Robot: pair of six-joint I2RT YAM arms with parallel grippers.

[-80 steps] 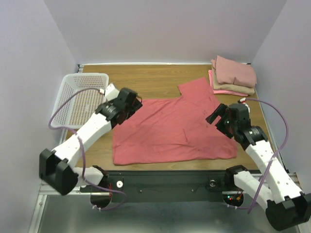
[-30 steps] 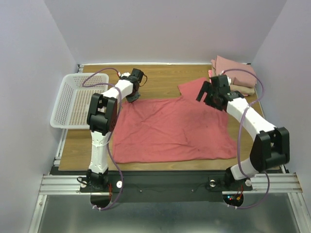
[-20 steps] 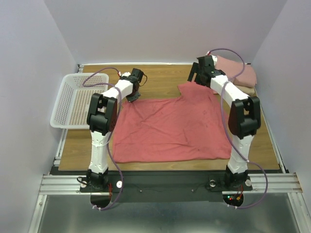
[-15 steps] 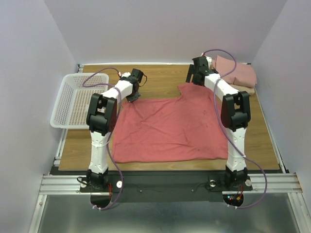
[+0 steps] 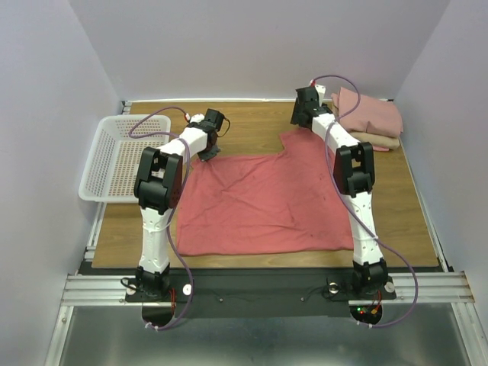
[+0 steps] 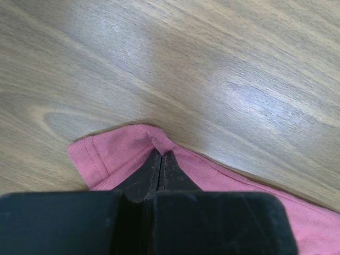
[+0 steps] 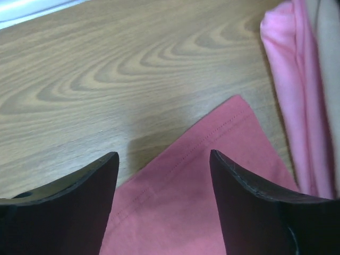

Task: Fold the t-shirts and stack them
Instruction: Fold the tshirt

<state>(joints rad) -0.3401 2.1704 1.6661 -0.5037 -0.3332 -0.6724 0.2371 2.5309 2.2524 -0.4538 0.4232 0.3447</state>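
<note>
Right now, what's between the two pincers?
Just bare wooden table, shown in the top view. The left pincer pinches the red shirt; the right pincer is open over its sleeve.

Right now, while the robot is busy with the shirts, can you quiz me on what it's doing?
1. True or false: the left fingers are shut on a corner of the coral-red shirt.
2. Pick one. The right fingers are: A) open, with the shirt's edge below the gap; B) shut tight on the shirt; C) gripping a sock.
3. In which corner of the table does the pile of folded shirts sit?

Key: 1 true. 2 A. 3 the far right corner.
</note>
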